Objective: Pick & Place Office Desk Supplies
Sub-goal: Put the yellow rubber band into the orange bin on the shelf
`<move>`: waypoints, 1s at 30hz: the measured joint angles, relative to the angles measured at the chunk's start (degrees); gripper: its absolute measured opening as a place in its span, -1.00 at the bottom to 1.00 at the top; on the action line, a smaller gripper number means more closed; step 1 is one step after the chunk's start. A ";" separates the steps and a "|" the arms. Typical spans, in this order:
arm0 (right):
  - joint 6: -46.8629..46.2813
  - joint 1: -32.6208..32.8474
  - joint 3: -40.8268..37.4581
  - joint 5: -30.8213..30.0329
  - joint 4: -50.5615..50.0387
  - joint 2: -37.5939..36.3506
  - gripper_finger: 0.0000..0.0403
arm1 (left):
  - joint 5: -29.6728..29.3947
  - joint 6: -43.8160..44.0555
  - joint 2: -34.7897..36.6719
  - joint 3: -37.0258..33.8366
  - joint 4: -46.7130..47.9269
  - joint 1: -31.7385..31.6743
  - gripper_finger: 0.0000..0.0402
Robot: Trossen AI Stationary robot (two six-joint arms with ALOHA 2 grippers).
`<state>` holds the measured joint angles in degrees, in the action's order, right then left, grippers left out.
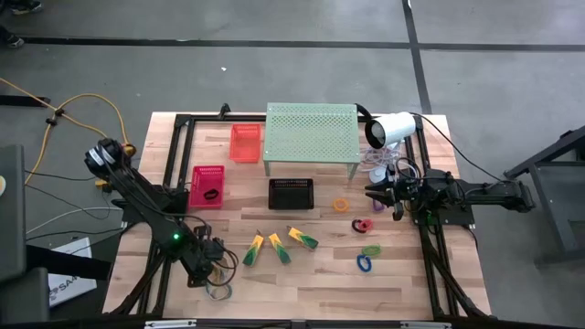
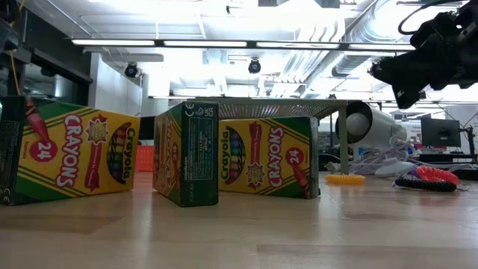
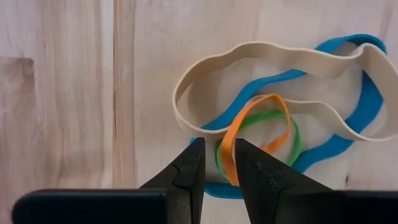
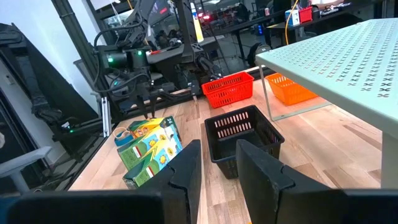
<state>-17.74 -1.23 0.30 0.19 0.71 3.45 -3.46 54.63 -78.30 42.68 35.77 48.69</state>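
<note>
My left gripper (image 3: 217, 163) hangs over the bands (image 3: 273, 118) near the crayon boxes (image 1: 279, 245), jaws slightly apart around the orange loop (image 3: 249, 134) (light, floppy, best pinched on one strand).

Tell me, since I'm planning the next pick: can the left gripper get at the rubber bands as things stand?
Probably yes. The left gripper hangs right over the rubber bands, fingers slightly apart around the orange band, nothing in between.
</note>
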 joint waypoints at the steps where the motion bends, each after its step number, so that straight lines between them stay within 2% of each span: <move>1: 0.00 0.00 0.00 0.00 0.01 0.00 -0.55 | 0.10 0.37 -0.35 0.00 0.00 0.00 -0.59; 12: 0.00 0.00 0.00 0.00 0.00 0.00 -0.55 | 1.88 1.37 -1.40 0.00 -0.31 -0.02 -0.60; 15: 0.00 0.00 0.02 0.00 0.00 0.00 -0.55 | 1.88 1.05 -1.40 0.00 -0.31 -0.02 -0.69; 20: 0.00 0.00 0.02 -0.02 0.02 0.01 -0.55 | 1.90 0.97 -1.38 0.00 -0.28 -0.02 -0.96; 30: 0.00 0.00 0.02 0.00 0.00 -0.01 -0.55 | 1.90 0.72 -1.17 0.00 -0.26 -0.02 -0.99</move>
<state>-17.74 -1.23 0.32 0.18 0.71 3.44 -1.56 55.35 -79.47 42.68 35.51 48.66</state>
